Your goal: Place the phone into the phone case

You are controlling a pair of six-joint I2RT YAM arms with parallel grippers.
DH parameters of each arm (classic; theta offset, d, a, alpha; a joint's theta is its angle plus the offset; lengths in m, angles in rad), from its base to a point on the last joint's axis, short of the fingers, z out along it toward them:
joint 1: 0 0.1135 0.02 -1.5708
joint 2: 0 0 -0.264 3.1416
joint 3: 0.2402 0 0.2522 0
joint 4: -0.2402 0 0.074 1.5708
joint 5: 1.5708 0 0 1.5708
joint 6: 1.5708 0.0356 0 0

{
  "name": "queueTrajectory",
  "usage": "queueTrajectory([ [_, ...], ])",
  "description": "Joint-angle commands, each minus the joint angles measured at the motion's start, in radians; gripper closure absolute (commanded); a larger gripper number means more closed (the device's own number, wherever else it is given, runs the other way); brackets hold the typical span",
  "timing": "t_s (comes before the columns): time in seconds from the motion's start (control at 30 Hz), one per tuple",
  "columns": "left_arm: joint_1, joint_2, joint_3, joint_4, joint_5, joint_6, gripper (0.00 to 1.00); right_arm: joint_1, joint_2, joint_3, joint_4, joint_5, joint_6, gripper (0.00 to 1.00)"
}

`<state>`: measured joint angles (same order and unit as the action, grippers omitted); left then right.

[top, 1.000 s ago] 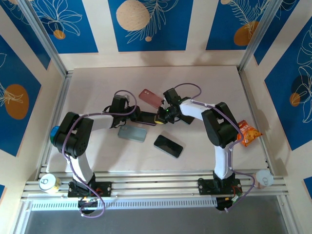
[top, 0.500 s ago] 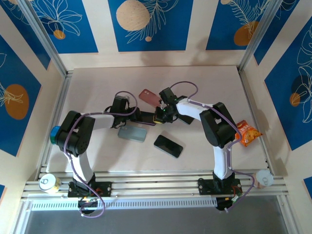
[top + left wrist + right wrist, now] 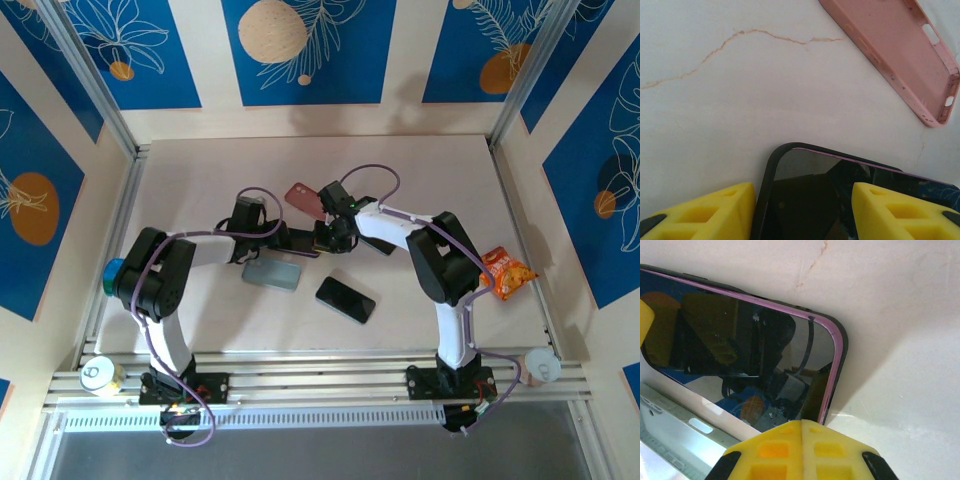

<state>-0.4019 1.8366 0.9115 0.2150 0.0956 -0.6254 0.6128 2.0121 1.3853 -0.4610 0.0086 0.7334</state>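
– While both arms reach to mid worktop point(image 3: 200, 180), where's the phone point(image 3: 303, 241)?
– Mid worktop, screen up, btwn the two arm tips. Just beyond it lies the pink case point(image 3: 900, 45), open side up, not touching. Just on the near side sits the grey case point(image 3: 271, 273).
– L end effector point(image 3: 805, 194)?
– Half open, not gripping the phone: one yellow finger just outside one end, the other over the screen, phone a bit skewed.
– R end effector point(image 3: 801, 427)?
– Closed, nothing in it. Tips sit right at the phone's rim, by a corner at the other end. Can't tell if they touch.
– Phone flat on the worktop?
– Can't tell; a shadow falls beside that corner.
– Anything else nearby?
– Yes, a 2nd phone point(image 3: 345, 299), black, nearer the bases, apart from the rest. The first phone isn't in either case.
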Motion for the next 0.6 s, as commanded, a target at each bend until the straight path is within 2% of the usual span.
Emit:
queueTrajectory([
  [0.0,-0.029,-0.004,-0.015,-0.085,0.019,0.009,0.47,0.012,0.009,-0.031,0.022,0.028,-0.015,1.00],
  [0.23,-0.026,-0.020,0.001,-0.097,0.018,0.001,0.47,-0.030,-0.059,-0.008,0.060,-0.053,-0.032,1.00],
  [0.57,-0.025,-0.027,0.018,-0.113,0.010,0.006,0.47,-0.025,-0.078,-0.037,0.060,-0.072,-0.029,1.00],
])
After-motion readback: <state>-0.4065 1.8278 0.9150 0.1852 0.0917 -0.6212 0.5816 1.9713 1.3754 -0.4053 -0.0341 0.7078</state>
